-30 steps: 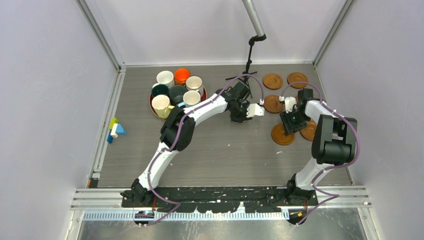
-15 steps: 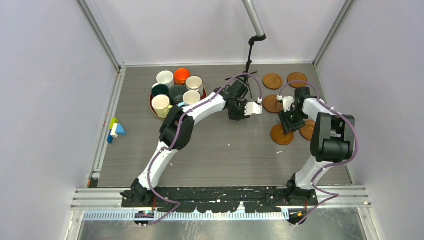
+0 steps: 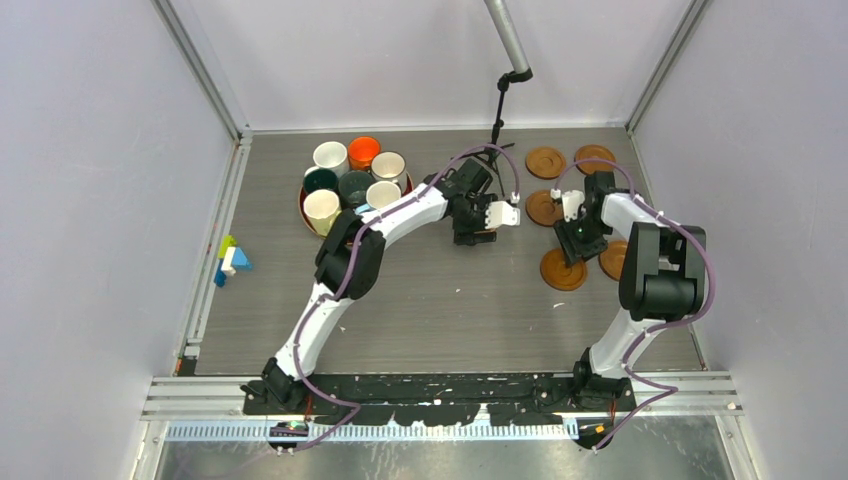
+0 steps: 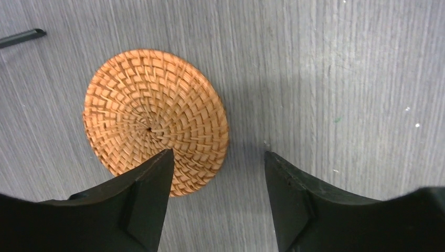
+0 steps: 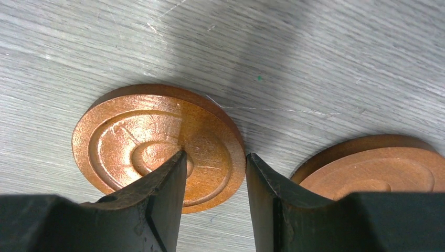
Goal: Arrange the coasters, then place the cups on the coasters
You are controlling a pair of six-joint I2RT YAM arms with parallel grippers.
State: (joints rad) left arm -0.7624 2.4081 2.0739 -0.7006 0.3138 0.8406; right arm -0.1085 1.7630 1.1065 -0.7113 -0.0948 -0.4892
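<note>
The left claw stands about half open above the table and holds nothing. Under it the woven coaster lies flat on the surface. One finger is over the coaster's near rim and the other is over bare table beside it. This spot is near the middle of the table, toward the far edge.

The right claw is also partly open, with nothing gripped. It hangs over a wooden coaster that lies flat. One finger covers the middle of the disc and the other stands at its rim. Whether the tips touch the disc cannot be told. A second wooden coaster lies just beside the first, not touching it. In the top view both sit near the right edge of the table, and a pair of coasters lies side by side toward the far right corner.

The cups stand packed together on a red tray near the far left corner.
</note>
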